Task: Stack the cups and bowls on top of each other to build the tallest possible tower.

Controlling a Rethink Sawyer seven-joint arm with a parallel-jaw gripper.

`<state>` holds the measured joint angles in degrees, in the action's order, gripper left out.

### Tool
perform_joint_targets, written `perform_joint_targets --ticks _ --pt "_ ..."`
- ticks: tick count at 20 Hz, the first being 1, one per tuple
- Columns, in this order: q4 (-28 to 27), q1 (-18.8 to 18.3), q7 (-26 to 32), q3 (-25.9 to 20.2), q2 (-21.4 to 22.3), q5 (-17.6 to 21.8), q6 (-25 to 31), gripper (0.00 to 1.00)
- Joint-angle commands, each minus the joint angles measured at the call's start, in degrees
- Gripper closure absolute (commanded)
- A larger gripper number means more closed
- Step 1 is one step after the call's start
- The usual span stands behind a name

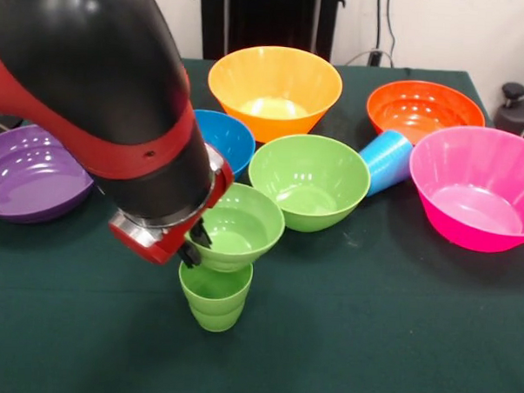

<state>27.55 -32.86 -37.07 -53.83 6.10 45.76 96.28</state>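
Observation:
A lime green cup (214, 299) stands upright on the dark green tablecloth near the front. Directly above it is a small green bowl (239, 226), slightly tilted, its base at the cup's mouth; I cannot tell whether it rests on the cup. My gripper (193, 247) is shut on this bowl's left rim, one black finger (199, 235) inside the rim and the other outside. A light blue cup (385, 160) lies on its side between a larger green bowl (308, 179) and a pink bowl (480, 184).
A purple bowl (28, 173) sits at the left edge. A blue bowl (225, 138), a yellow-orange bowl (274, 88) and an orange bowl (422, 108) stand toward the back. The bulky arm (93, 85) hides the upper left of the table.

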Motion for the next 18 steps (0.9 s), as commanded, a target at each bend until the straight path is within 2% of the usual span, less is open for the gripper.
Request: perform_joint_targets --ticks 1,8,18 --pt "-2.13 3.43 -15.54 2.26 -2.6 0.15 -3.37 1.0" --pt "-3.74 3.67 -14.17 1.18 -3.59 0.28 -4.73 1.0" --pt "-9.25 4.07 -8.73 -2.79 -5.03 4.23 -1.97 1.0"
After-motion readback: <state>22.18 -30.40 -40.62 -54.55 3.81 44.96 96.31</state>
